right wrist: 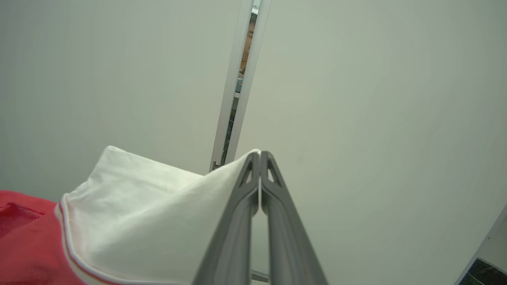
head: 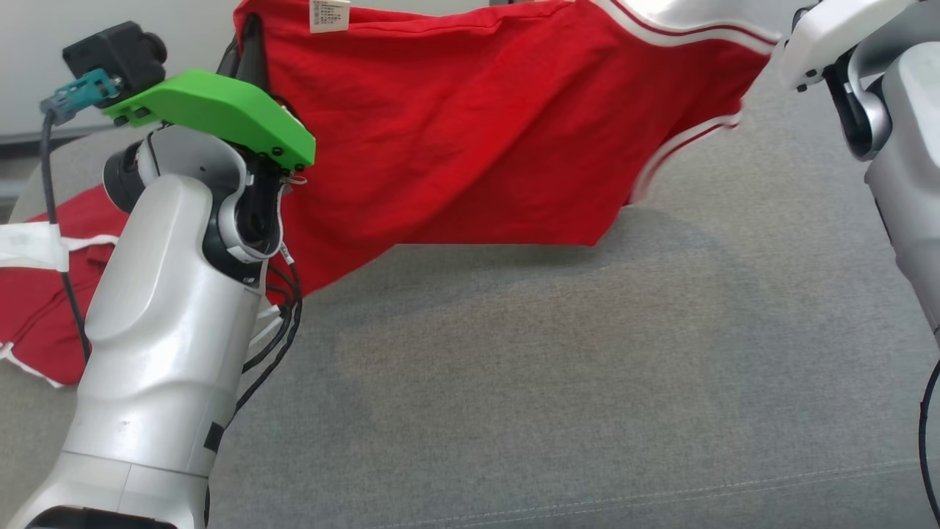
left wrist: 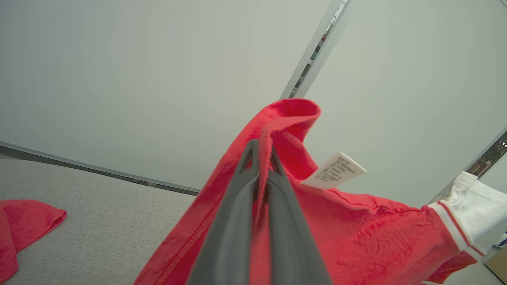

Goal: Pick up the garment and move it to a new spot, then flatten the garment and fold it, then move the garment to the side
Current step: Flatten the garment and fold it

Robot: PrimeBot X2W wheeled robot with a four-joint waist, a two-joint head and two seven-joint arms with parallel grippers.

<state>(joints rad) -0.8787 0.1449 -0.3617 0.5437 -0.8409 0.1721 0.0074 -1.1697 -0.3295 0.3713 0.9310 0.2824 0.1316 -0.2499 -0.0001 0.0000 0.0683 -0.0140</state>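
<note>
Left gripper [left wrist: 261,148]: fingers pressed together on a rolled red edge of the red shirt [head: 477,132], just beside the care label [left wrist: 336,171]. The cloth folds over the tips, so the bite looks shallow.

Right gripper [right wrist: 260,154]: fingers pinched shut on the very edge of the white sleeve [right wrist: 158,206]. Only a thin margin of fabric shows at the tips.

Shirt position: hung between the two grippers and held up off the surface, with the body sagging in the middle. The lower hem hangs clear on the right. On the left a red cloth lies on the surface [head: 44,294] behind the left arm. It is a separate garment, not part of the held shirt.

Risks, as judgement:
- The sleeve-edge pinch may slip if the arms pull apart to tension the cloth, dropping one side.
- The hanging body could drag or bunch when the shirt is carried, so it may land creased.
- The grips are at a seam and a sleeve, not matched corners, so the shirt may lay down skewed.
- Loose cloth near the left wrist cables [head: 283,323] could snag.

Surface: grey upholstered surface [head: 551,382], woven, with a stitched seam toward the near edge.

Room: plain pale wall [left wrist: 119,79] close behind, with a narrow vertical gap [right wrist: 241,79] between panels.
</note>
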